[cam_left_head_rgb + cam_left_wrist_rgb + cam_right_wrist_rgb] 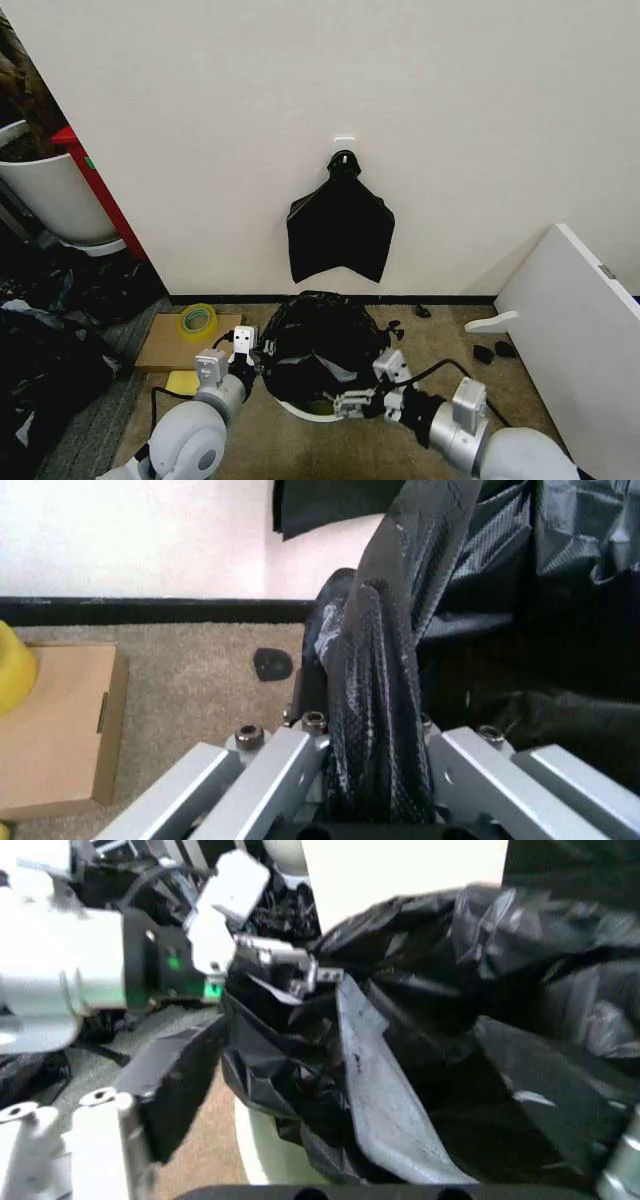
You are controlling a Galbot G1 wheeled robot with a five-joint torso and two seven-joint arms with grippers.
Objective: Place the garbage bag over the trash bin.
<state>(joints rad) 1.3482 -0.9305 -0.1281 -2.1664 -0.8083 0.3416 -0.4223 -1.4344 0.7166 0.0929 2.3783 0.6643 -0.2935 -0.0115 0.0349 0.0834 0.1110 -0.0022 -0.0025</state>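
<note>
The bag (318, 340) sits bunched over the bin (305, 408) on the carpet (300, 445), near the wall (300, 90) and between the two arms. Only a pale arc of the bin's near rim shows under the black plastic in the head view; in the right wrist view the bin's pale side (265, 1140) shows below the bag (480, 1027).

The left gripper (256, 352) is at the bag's left edge. In the left wrist view its fingers (375, 705) are clenched on a fold of the bag (560, 570), the film stretched tight between them.

The right gripper (350, 403) is at the bag's near right edge, just above the bin's rim. In the right wrist view its fingers stand wide apart at the sides; it does not grip the plastic. The left gripper (290, 971) shows beyond it, pinching the bag's far edge.

A flat black bundle (340, 225) hangs from a hook on the wall above the bag. A tape roll (197, 321) rests on a cardboard box (165, 345) to the left.
</note>
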